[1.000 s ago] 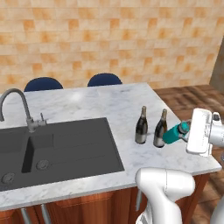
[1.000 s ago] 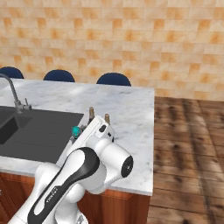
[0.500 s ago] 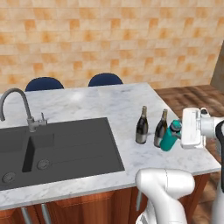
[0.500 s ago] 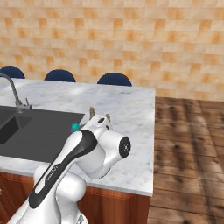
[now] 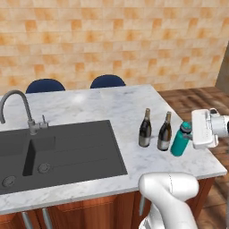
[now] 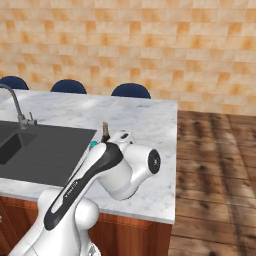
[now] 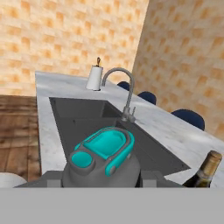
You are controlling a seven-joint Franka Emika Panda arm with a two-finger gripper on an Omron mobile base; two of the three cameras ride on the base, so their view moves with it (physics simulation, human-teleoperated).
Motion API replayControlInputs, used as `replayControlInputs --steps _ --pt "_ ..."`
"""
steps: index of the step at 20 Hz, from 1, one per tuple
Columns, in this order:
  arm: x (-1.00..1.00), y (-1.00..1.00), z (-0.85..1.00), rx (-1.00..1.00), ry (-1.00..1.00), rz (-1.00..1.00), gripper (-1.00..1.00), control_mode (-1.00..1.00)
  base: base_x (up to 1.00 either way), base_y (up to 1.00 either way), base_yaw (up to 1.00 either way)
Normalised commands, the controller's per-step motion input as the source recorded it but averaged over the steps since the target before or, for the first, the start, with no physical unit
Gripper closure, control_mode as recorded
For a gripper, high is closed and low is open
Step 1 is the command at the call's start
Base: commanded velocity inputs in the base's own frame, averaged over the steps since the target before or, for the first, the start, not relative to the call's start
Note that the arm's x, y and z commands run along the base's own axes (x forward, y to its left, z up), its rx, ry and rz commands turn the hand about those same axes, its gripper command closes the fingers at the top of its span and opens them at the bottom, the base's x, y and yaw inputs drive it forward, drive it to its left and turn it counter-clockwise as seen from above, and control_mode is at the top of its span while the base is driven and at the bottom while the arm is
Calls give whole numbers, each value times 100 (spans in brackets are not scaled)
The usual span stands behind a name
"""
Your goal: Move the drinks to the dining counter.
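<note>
Gripper point(image 5: 189, 134) pinches one teal bottle point(image 5: 180, 140) at its dark cap, a finger on each side as we see in the hand view point(image 7: 104, 162). We note the bottle in the air above the counter point(image 5: 103, 106), bottom clear of the marble. We count two dark wine bottles point(image 5: 145, 129) point(image 5: 164, 132), both upright, farther back on the counter than the teal bottle. We count one tap point(image 5: 18, 111) behind the sink, one paper towel roll point(image 7: 94, 77) beyond the sink's far end, and three blue chairs point(image 5: 44, 85) point(image 5: 107, 81) behind the counter.
</note>
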Motion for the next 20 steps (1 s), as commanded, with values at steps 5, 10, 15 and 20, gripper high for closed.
replayControlInputs --steps 5,10,15,20 --pt "2 -11 -8 0 0 0 100 -100 0 0 0" --pt "0 -13 -14 0 0 0 100 -100 0 0 0" --pt "3 -16 -20 0 0 0 100 -100 0 0 0" --pt "8 -15 -23 0 0 0 100 -100 0 0 0"
